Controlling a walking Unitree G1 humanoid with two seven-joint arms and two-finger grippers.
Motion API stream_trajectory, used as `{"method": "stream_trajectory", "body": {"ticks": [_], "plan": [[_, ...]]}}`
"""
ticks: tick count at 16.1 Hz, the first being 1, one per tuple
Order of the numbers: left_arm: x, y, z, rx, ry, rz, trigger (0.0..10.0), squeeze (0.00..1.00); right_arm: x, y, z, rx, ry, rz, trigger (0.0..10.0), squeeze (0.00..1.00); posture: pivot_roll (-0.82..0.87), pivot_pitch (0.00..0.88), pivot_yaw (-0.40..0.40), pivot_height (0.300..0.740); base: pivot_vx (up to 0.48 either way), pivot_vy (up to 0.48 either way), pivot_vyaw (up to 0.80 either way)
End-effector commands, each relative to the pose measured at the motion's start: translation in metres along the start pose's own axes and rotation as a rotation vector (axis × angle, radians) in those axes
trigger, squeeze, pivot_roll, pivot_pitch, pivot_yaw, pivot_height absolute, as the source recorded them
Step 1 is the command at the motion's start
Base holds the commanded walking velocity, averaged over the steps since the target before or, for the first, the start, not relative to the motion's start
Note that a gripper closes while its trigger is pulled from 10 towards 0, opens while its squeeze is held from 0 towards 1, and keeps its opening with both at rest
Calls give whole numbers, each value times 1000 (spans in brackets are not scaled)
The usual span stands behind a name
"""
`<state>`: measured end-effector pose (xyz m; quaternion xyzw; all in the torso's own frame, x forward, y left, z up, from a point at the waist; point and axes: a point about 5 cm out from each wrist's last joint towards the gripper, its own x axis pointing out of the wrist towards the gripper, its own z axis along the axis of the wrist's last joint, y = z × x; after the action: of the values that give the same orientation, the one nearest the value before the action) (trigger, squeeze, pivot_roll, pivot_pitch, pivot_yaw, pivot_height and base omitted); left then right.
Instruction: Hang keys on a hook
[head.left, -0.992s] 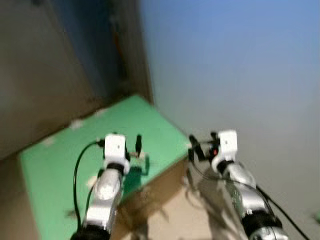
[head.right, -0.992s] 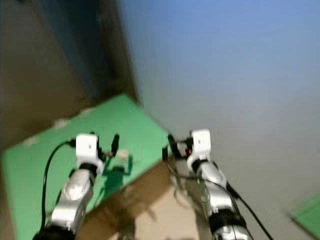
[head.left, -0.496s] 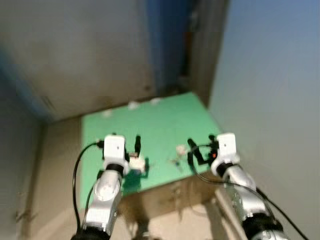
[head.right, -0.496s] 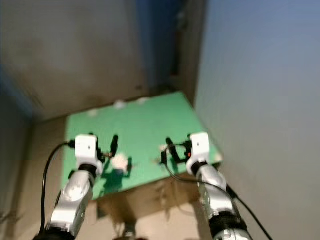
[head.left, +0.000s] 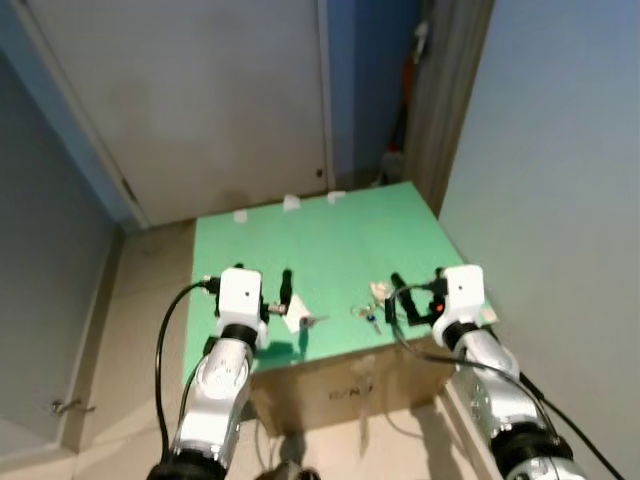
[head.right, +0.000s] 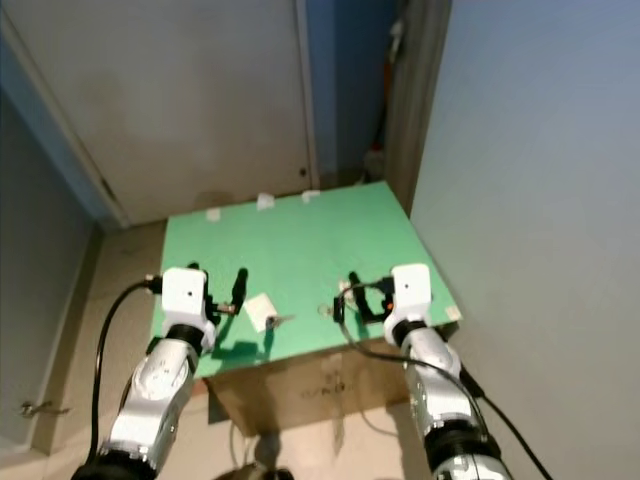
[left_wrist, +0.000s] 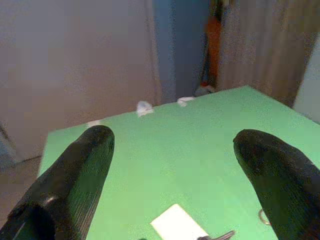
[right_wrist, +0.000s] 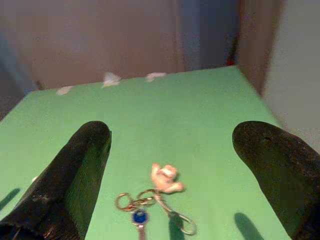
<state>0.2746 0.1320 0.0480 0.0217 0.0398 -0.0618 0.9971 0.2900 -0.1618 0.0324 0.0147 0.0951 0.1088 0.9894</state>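
Here the right tool (right_wrist: 165, 165) is hovering wide open, the key bunch (right_wrist: 155, 197) lying flat on the green tabletop (right_wrist: 150, 110) just ahead between its fingers; closing carelessly risks pinching only the pale charm (right_wrist: 165, 179) and dragging the rings.

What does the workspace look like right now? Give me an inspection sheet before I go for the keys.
Surface: green tabletop on a cardboard box.
Job's things: keys with a pink charm lie flat near the front edge; hook: on the white card, left of the keys.
Clutter: white scraps along the far edge.
Grippers: left gripper open, above the card; right gripper open, above the keys, holding nothing.
Cables: black cable looping along the left arm; another along the right.
Surroundings: grey door, blue wall.
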Motion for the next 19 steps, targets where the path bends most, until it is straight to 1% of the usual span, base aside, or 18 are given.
{"method": "stream_trajectory", "body": {"ticks": [1, 2, 6, 8, 12, 17, 18, 19], "plan": [[4, 4, 4, 6, -7, 2, 10000, 1000, 1, -1, 3, 3, -13, -8, 10000, 0, -198, 0, 103, 740, 0, 0, 0], [7, 1, 6, 42, -6, -30, 10000, 0, 1, 0, 1, 0, -11, -5, 10000, 0, -202, 0, 108, 740, 0, 0, 0], [10, -1, 8, 45, 0, -40, 10000, 0, -1, 3, 0, -2, -15, 1, 10000, 0, -208, 0, 113, 740, 0, 0, 0], [11, 0, 7, 31, 7, -28, 10000, 0, -2, 3, -1, 0, -16, -1, 10000, 0, -210, 0, 114, 740, 446, 0, 0], [12, -3, 5, 70, 27, -61, 10000, 0, -3, 2, -3, 3, -11, -4, 10000, 0, -210, 0, 115, 740, 478, 0, 0], [13, -5, 6, 64, 29, -70, 10000, 0, -4, 3, -4, 6, -5, 3, 10000, 0, -209, 0, 116, 740, 480, 0, 0], [14, -6, 6, 71, 31, -78, 10000, 0, -4, 3, -4, 7, -3, 4, 10000, 0, -209, 0, 116, 740, 480, 0, 0], [15, -8, 4, 104, 54, -84, 10000, 0, -4, 4, -5, 9, 0, 5, 10000, 0, -210, 0, 117, 740, 0, 0, 0]]}}
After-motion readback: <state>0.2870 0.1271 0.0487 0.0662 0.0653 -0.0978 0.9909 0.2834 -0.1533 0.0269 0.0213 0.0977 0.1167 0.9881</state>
